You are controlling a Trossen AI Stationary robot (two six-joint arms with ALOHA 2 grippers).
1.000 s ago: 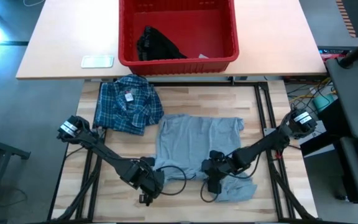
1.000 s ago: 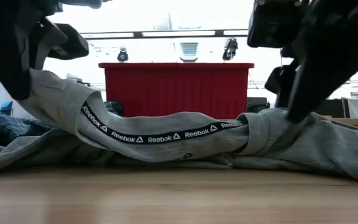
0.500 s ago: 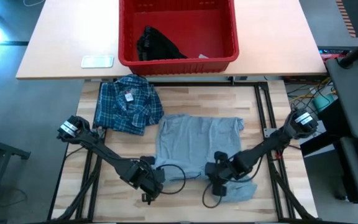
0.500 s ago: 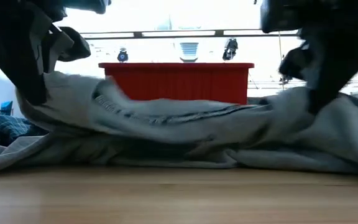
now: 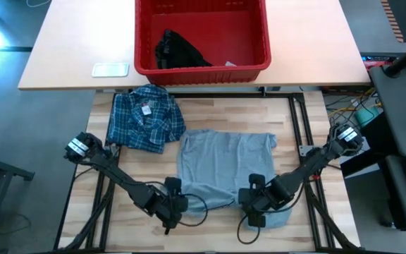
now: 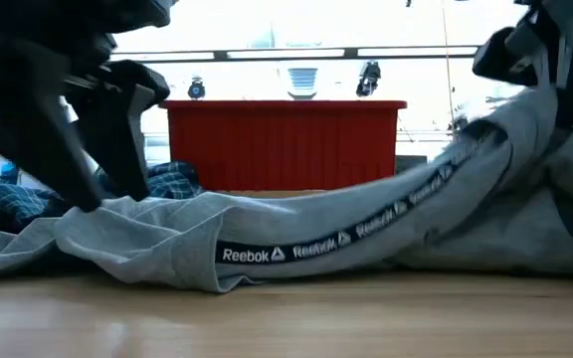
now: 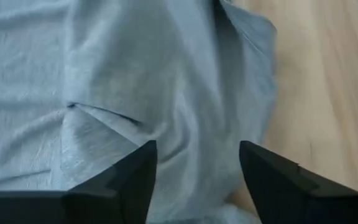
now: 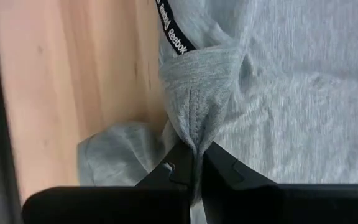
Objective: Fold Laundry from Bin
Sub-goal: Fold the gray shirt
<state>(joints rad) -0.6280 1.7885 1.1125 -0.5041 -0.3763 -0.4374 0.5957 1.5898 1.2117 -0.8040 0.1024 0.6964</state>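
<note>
Wooden slats make up the near bench (image 5: 210, 116), with a paler bench (image 5: 69, 49) butted against its far edge. On the pale one sits the red bin (image 5: 201, 37), holding 1 small black garment (image 5: 177, 51) bunched toward its left side; a bit of white shows at the bin's near right corner, too small to tell what it is. A small pale flat object (image 5: 111, 69) lies just left of the bin.

On the slatted bench, the plaid shirt (image 5: 145, 117) lies folded at the far left. The grey T-shirt (image 5: 220, 166) is spread in the middle, its near edge rumpled, a Reebok-lettered band (image 6: 356, 234) running along that hem.

The right hand (image 5: 257, 212) is at the T-shirt's near right corner, its fingers (image 8: 219, 171) clamped tight on a pinch of grey cloth. The left hand (image 5: 169, 212) is at the near left corner, its fingers (image 7: 129, 180) standing apart over the fabric with nothing between them.
</note>
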